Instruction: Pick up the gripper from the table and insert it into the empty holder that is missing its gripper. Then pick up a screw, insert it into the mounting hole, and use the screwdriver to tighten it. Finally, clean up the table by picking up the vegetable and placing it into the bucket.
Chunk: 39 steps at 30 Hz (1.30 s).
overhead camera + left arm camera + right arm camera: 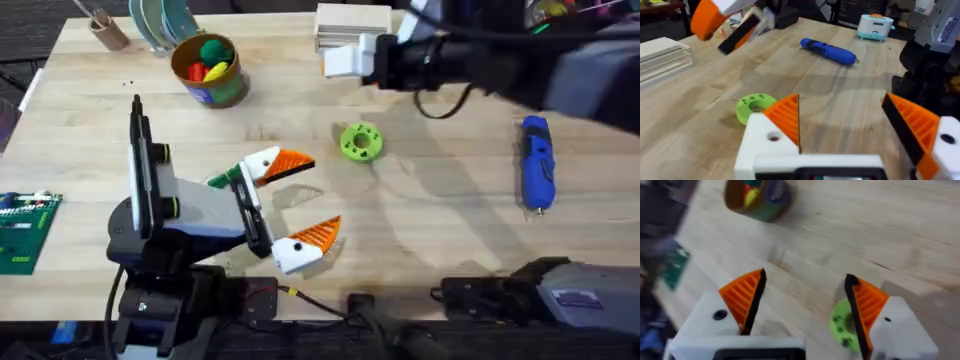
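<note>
Dark green vegetable (222, 179) half hidden behind left claw (303, 196).

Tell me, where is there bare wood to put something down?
Free: between the green disc and the screwdriver, and left of the bucket. Crowded: the front left around the left tool.

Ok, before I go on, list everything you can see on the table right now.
bucket: one, blue-green with yellow lining, far left, holding red, yellow and green pieces
disc: one, lime green, middle
screwdriver: one, blue, right side, lying flat
cup: one, brown, with sticks, far left corner
circuit board: one, green, left edge
blocks: one stack, white, far edge
left end effector: white, orange pads, open, near middle
right end effector: same colours, open, far side
</note>
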{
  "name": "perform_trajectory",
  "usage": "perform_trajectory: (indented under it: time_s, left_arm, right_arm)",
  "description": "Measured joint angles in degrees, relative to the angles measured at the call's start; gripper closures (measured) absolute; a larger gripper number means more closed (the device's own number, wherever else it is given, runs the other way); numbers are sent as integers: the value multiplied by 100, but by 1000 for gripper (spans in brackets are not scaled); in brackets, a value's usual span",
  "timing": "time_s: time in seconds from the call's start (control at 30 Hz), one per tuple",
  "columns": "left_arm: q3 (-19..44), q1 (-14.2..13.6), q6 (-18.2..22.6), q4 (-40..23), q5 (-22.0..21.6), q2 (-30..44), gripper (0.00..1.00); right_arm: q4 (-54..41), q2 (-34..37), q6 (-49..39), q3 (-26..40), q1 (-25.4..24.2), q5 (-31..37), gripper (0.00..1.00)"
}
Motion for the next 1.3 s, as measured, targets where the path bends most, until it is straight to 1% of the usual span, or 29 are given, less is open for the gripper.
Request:
perform_trajectory:
  time_s: [0.07, 0.2, 0.33, 0.47, 0.57, 0.67, 0.77, 0.87, 0.93, 1.03, 1.1, 1.3]
  left_arm:
    - [0, 0, 0, 2, 0, 0, 8]
    - [0, 0, 1, -17, 9, 0, 8]
    - [0, 0, 2, -22, 42, 0, 9]
    - [0, 0, 2, -22, 44, 0, 8]
    - [0, 0, 1, -22, 46, -1, 8]
    - [0, 0, 2, -22, 52, 0, 7]
    - [0, 0, 1, -22, 61, 0, 8]
    - [0, 0, 2, -24, 61, 0, 8]
    - [0, 0, 2, -24, 61, 0, 8]
    - [0, 0, 0, -24, 61, 0, 6]
    - [0, 0, 2, -24, 61, 0, 7]
    - [0, 0, 1, -24, 61, 0, 8]
  right_arm:
    - [-779, -266, -469, 275, 47, 461, 10]
    - [-1690, -765, -992, 490, 82, 1065, 8]
    - [-2340, -1081, -1121, 502, 82, 1318, 8]
    - [-3012, -1197, -1160, 503, 102, 1473, 9]
    - [-3398, -1196, -1185, 487, 281, 1738, 8]
    - [-3284, -1196, -1183, 296, 643, 2049, 8]
    - [-2918, -1187, -1086, -196, 1001, 2330, 8]
    - [-2587, -1104, -967, -591, 1196, 2462, 8]
    - [-2401, -1022, -917, -730, 1268, 2524, 9]
    - [-2181, -839, -893, -770, 1299, 2585, 14]
    - [-2018, -655, -878, -770, 1297, 2612, 39]
    - [-1825, -50, -853, -772, 1319, 2625, 159]
